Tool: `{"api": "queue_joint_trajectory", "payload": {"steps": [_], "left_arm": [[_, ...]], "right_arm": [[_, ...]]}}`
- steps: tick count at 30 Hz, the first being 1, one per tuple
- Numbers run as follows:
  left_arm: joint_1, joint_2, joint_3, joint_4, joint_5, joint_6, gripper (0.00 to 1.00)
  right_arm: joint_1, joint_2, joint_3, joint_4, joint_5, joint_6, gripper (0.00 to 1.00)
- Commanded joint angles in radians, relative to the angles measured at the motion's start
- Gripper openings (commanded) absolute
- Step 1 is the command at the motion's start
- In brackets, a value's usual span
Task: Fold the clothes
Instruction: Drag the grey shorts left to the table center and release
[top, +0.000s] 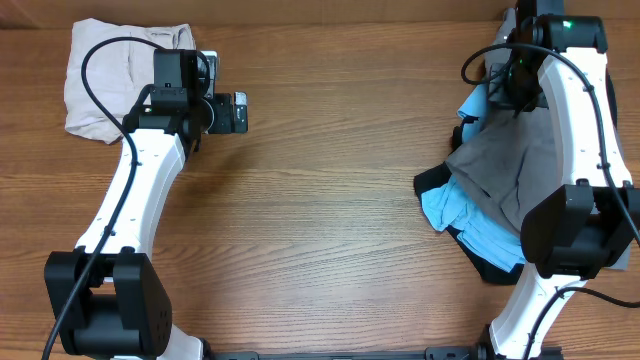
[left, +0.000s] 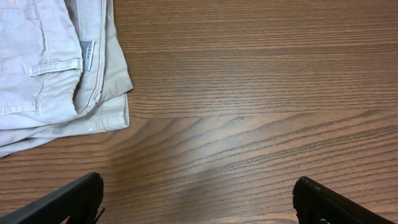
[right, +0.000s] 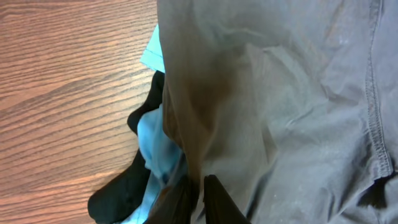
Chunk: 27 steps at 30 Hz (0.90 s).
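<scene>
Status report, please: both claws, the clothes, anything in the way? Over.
Left claw open, empty. Right claw shut on grey shorts, atop light blue garment and black garment. Beige garment lies folded by left claw. Nothing blocks the way.

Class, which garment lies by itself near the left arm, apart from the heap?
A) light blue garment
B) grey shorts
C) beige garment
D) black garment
C: the beige garment lies folded beside the left gripper, while the grey shorts lie on the heap at the opposite side.
</scene>
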<state>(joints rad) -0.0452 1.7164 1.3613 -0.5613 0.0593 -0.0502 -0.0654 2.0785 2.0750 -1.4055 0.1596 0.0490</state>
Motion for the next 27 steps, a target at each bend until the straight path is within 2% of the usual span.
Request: {"api": "queue_joint_trajectory", "payload": {"steps": [1,5,11,18,27], "left_arm": [[0.005,-0.026,0.022,-0.004,0.012,-0.006,1.0],[0.005,-0.026,0.022,-0.004,0.012,-0.006,1.0],[0.008,-0.027,0.029,-0.004,0.011,-0.006,1.0],[0.016,-0.029,0.094,-0.051,0.012,-0.006,1.0],[0.133,-0.03,0.246,-0.162,0.012,-0.006,1.0]], "right_arm": [[-0.002,-0.047,0.022,0.005,-0.006,0.001,0.05],[-0.001,-0.047,0.02,0.012,-0.056,0.0,0.04],[0.058,-0.047,0.021,0.06,-0.257,-0.03,0.04],[0.241,-0.047,0.021,0.078,-0.282,-0.029,0.04],[0.606,-0.023,0.02,0.203,-0.32,0.02,0.04]]}}
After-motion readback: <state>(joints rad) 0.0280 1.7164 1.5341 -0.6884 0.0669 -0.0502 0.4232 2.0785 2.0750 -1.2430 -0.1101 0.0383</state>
